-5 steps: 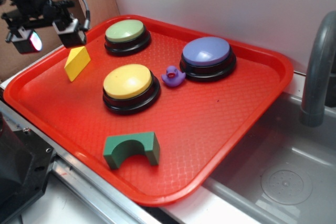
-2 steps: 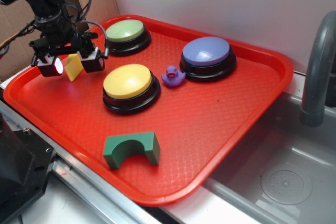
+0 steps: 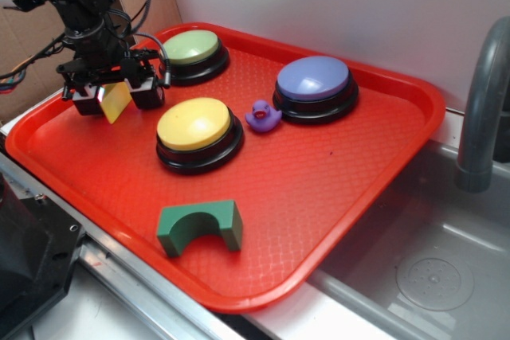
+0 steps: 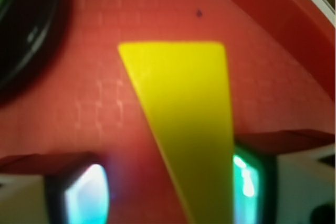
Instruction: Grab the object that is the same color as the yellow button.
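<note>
Red tray [image 3: 335,197] beside grey sink [image 3: 434,276]

**Around the workspace: wall, sink and counter edge**

From my exterior feed I see a plain, matte white wall [image 3: 335,5] running behind the scene, evenly lit with no hard shadows on it. At the upper left, a panel of brown cardboard [image 3: 24,37] stands against that wall. To the right sits a grey stainless-steel sink basin [image 3: 414,268] with a round perforated drain [image 3: 434,280] in its floor, and a thick grey curved faucet pipe [image 3: 478,109] rises at the far right edge. Along the near left, a strip of brushed metal rail [image 3: 111,268] borders the counter, with a dark black block-shaped fixture [image 3: 24,260] just beside it.
</note>
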`<state>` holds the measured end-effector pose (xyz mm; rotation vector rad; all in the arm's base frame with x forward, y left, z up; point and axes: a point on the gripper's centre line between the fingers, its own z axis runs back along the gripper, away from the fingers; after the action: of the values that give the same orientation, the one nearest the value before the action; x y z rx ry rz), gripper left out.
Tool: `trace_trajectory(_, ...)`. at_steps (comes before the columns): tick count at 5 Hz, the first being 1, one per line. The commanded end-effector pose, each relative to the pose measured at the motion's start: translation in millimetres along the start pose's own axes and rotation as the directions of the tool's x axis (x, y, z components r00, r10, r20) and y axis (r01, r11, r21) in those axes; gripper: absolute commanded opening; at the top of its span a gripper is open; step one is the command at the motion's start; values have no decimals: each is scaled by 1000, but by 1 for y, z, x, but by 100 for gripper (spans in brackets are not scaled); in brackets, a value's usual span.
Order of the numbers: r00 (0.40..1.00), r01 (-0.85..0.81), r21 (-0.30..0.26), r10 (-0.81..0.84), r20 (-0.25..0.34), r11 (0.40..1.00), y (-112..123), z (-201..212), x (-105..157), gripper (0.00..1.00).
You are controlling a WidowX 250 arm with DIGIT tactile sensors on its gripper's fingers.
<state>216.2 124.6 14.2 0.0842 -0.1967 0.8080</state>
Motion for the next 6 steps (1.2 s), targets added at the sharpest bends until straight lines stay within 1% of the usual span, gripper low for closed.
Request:
trace_trajectory(1,999,38,-35,-38,3,999,1,13,1,0)
trace_trajectory(2,995,88,-21,-89,-52,996,-4,42,-5,0)
trace_trajectory(3,981,183,-28,-185,-65,983,-16,76,-15,0)
trace_trajectory(4,934,344,-105,-352,-64,933,-37,121,-40,0)
trace_trajectory(5,862,486,-181,-502,-61,855,-61,145,-67,0)
trace_trajectory(6,788,591,-214,-613,-49,777,-74,162,-92,0)
